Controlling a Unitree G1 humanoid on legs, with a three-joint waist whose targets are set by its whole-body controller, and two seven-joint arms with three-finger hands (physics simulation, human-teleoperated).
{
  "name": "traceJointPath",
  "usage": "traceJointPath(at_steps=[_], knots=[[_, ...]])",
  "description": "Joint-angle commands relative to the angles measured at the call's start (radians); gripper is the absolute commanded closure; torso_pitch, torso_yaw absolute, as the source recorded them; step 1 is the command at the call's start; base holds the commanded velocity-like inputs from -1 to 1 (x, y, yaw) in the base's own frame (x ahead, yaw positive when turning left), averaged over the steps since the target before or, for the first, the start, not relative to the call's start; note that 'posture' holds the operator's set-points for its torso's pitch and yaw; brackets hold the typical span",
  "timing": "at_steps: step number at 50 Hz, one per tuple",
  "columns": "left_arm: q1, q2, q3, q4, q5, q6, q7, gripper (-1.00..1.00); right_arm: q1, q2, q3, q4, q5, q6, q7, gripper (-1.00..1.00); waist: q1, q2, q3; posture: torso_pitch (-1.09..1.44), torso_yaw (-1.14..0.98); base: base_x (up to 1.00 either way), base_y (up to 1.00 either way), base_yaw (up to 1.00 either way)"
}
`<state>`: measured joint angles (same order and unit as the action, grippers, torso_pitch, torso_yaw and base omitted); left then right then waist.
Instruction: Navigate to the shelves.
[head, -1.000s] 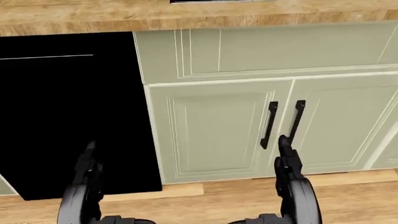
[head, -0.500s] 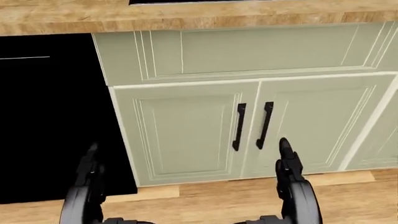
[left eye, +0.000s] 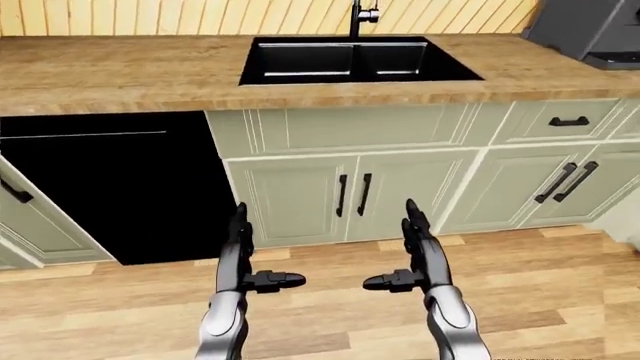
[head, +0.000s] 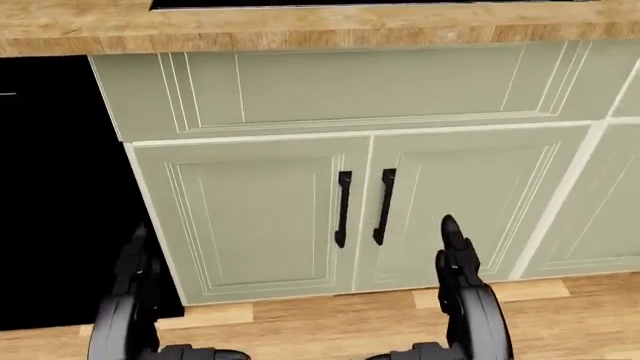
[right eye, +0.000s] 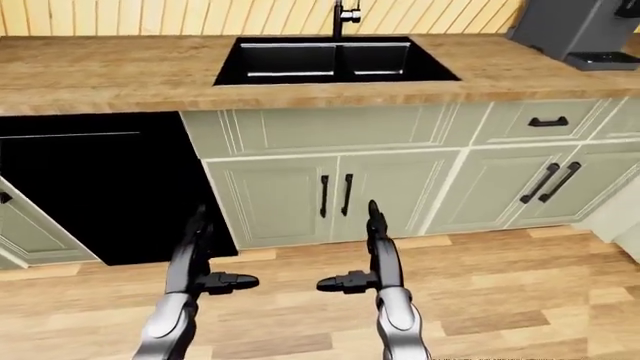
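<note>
No shelves show in any view. I face a kitchen counter with a black double sink (left eye: 355, 60) set in a wooden worktop (left eye: 120, 75). Below it are pale green cabinet doors (head: 250, 217) with black handles (head: 343, 208). My left hand (left eye: 243, 255) and right hand (left eye: 410, 251) are held out low before the cabinets, fingers straight and open, thumbs pointing inward. Both hands are empty.
A black appliance front (left eye: 110, 187) fills the space left of the sink cabinet. A dark grey machine (left eye: 585, 30) stands on the worktop at the top right. More green cabinets and a drawer (left eye: 565, 124) run to the right. Wooden floor (left eye: 560, 300) lies below.
The whole head view has shifted: cabinet doors and black appliance slid to the left, so the camera has moved right. My hands keep the same pose in the view.
</note>
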<state>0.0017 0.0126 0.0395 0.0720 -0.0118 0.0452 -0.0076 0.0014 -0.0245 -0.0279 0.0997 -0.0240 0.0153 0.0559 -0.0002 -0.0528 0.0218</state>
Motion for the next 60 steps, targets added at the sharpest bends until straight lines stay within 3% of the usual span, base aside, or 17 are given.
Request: traceJointPath(at_steps=[1,10,13,14,18,22,24,26,27,37,40,42,44,48,52,54,60], knots=[[-0.014,0.009,0.007,-0.046,-0.001,-0.022,-0.002,-1.0,-0.014,0.004,0.004,-0.041,0.002,-0.027,-0.002,-1.0,0.005,-0.003,-0.012,0.0,0.0,0.0,-0.28,0.0],[-0.025,0.011,0.01,-0.015,-0.002,-0.042,-0.004,-1.0,-0.014,0.004,0.004,-0.039,0.001,-0.028,-0.001,-1.0,0.011,0.085,0.006,0.0,0.0,0.0,-0.28,0.0],[-0.027,0.012,0.011,-0.008,-0.004,-0.047,-0.005,-1.0,-0.013,0.005,0.005,-0.045,0.0,-0.023,-0.002,-1.0,0.014,0.151,-0.009,0.0,0.0,0.0,-0.28,0.0],[-0.026,0.012,0.011,-0.011,-0.004,-0.044,-0.005,-1.0,-0.014,0.005,0.005,-0.044,0.0,-0.023,-0.002,-1.0,0.023,0.11,-0.001,0.0,0.0,0.0,-0.28,0.0],[-0.02,0.011,0.01,-0.026,-0.004,-0.034,-0.005,-1.0,-0.015,0.005,0.004,-0.037,0.0,-0.029,-0.002,-1.0,0.02,0.115,-0.015,0.0,0.0,0.0,-0.28,0.0],[-0.023,0.012,0.011,-0.018,-0.005,-0.04,-0.005,-1.0,-0.012,0.005,0.005,-0.046,0.0,-0.024,-0.003,-1.0,0.021,0.075,-0.005,0.0,0.0,0.0,-0.28,0.0],[-0.02,0.011,0.009,-0.029,-0.004,-0.032,-0.004,-1.0,-0.011,0.005,0.006,-0.05,0.0,-0.021,-0.002,-1.0,0.021,0.038,-0.006,0.0,0.0,0.0,-0.28,0.0],[-0.023,0.012,0.011,-0.02,-0.004,-0.038,-0.005,-1.0,-0.011,0.006,0.005,-0.05,0.0,-0.02,-0.003,-1.0,0.012,-0.042,-0.027,0.0,0.0,0.0,-0.27,0.0],[-0.025,0.012,0.011,-0.014,-0.004,-0.042,-0.005,-1.0,-0.011,0.006,0.005,-0.05,0.0,-0.02,-0.003,-1.0,0.005,0.002,-0.017,0.0,0.0,0.0,-0.27,0.0],[-0.021,0.011,0.009,-0.029,-0.004,-0.029,-0.003,-1.0,-0.011,0.005,0.006,-0.05,0.0,-0.02,-0.003,-1.0,0.013,0.08,0.007,0.0,0.0,0.0,-0.28,0.0],[-0.023,0.011,0.01,-0.022,-0.004,-0.034,-0.004,-1.0,-0.011,0.005,0.005,-0.05,0.0,-0.02,-0.003,-1.0,0.014,0.134,-0.001,0.0,0.0,0.0,-0.28,0.0],[-0.023,0.011,0.01,-0.024,-0.004,-0.031,-0.003,-1.0,-0.011,0.006,0.005,-0.05,0.0,-0.02,-0.003,-1.0,0.024,0.109,-0.002,0.0,0.0,0.0,-0.27,0.0],[-0.026,0.012,0.012,-0.017,-0.005,-0.036,-0.004,-1.0,-0.011,0.005,0.006,-0.05,-0.001,-0.02,-0.003,-1.0,0.018,0.12,-0.002,0.0,0.0,0.0,-0.28,0.0],[-0.028,0.012,0.012,-0.012,-0.006,-0.038,-0.003,-1.0,-0.011,0.005,0.006,-0.05,0.0,-0.019,-0.002,-1.0,0.018,0.094,-0.01,0.0,0.0,0.0,-0.28,0.0],[-0.025,0.011,0.011,-0.021,-0.006,-0.031,-0.002,-1.0,-0.019,0.005,0.003,-0.032,0.0,-0.027,-0.006,-1.0,0.019,0.024,-0.009,0.0,0.0,0.0,-0.27,0.0],[-0.023,0.011,0.009,-0.027,-0.005,-0.027,-0.001,-1.0,-0.021,0.004,0.002,-0.027,0.0,-0.029,-0.006,-1.0,0.019,-0.026,-0.032,0.0,0.0,0.0,-0.27,0.0],[-0.024,0.012,0.011,-0.022,-0.006,-0.031,-0.003,-1.0,-0.019,0.004,0.003,-0.029,0.0,-0.03,-0.005,-1.0,0.009,0.042,-0.004,0.0,0.0,0.0,-0.27,0.0]])
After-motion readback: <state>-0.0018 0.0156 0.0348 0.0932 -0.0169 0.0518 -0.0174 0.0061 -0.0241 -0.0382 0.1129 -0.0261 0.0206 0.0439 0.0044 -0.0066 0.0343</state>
